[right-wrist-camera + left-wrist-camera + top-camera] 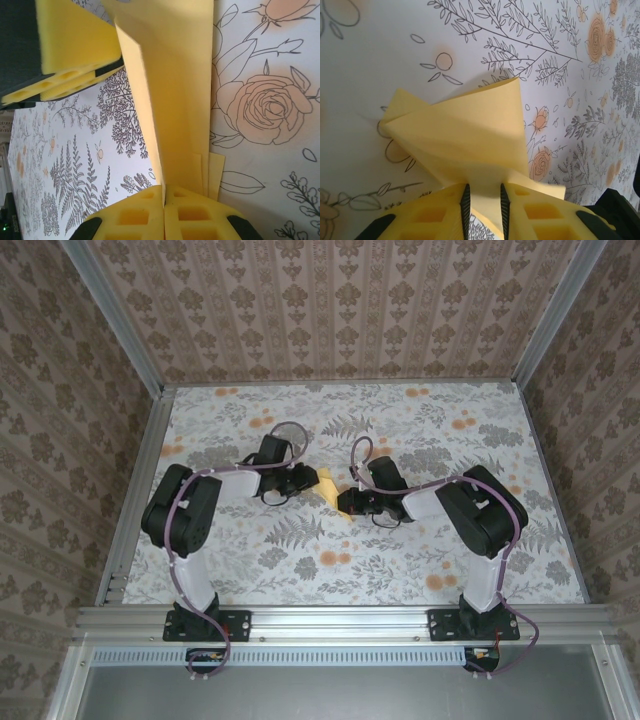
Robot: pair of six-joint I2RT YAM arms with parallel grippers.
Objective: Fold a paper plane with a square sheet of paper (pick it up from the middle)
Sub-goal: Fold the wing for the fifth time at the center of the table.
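Note:
The yellow-orange sheet of paper (328, 485) is creased into a smaller, layered shape and held just above the floral cloth between both arms. My right gripper (164, 192) is shut on one folded edge of the paper (175, 90), and several layered flaps show beside its foam pads. My left gripper (483, 192) stands slightly open, with the paper (470, 130) passing through the gap between its ribbed pads; a flap fans out ahead of it. From above, the left gripper (305, 480) and right gripper (345, 502) nearly meet at mid-table.
The grey floral cloth (400, 560) covers the table, bounded by aluminium rails (340, 620) and patterned walls. The left gripper's yellow foam fingers (75, 55) sit close to the paper in the right wrist view. Cables loop over both forearms.

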